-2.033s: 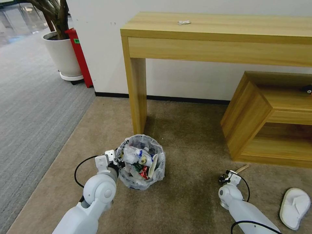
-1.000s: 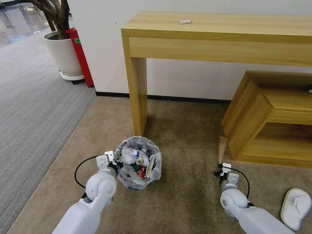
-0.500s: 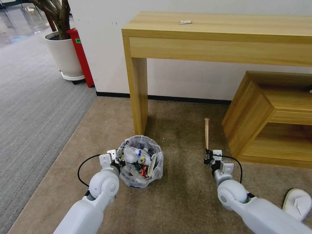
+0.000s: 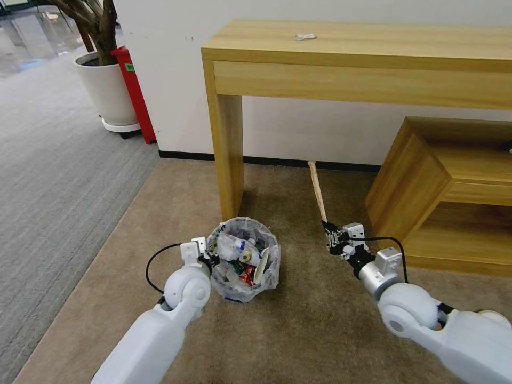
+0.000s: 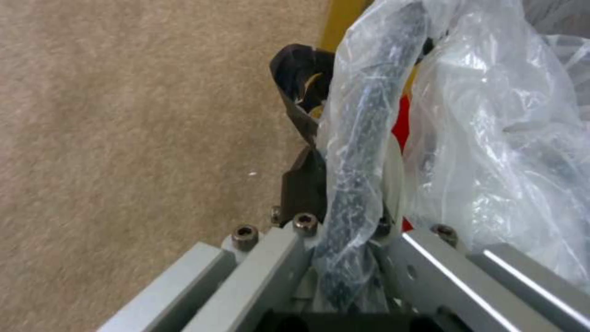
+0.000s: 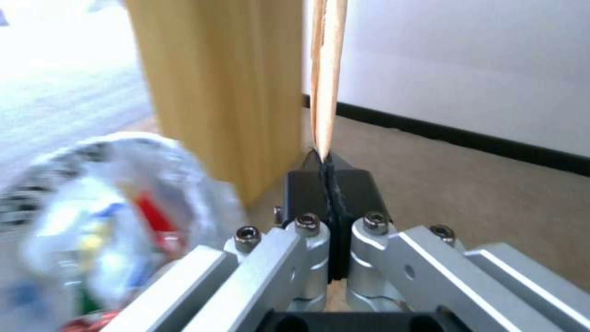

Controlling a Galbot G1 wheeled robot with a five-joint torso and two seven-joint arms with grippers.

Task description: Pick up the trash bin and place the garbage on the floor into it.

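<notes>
While the left gripper [image 4: 209,260] clamped its jaws on the trash bin's [image 4: 244,260] bagged rim above the floor [image 4: 298,330], the right gripper [image 4: 332,238] pinched the wooden stick [image 4: 317,191], raised just beside the bin.

Wooden desk [image 4: 362,58], low wooden shelf [image 4: 426,181], white plant pot [image 4: 109,93], red bin [image 4: 136,90]
</notes>
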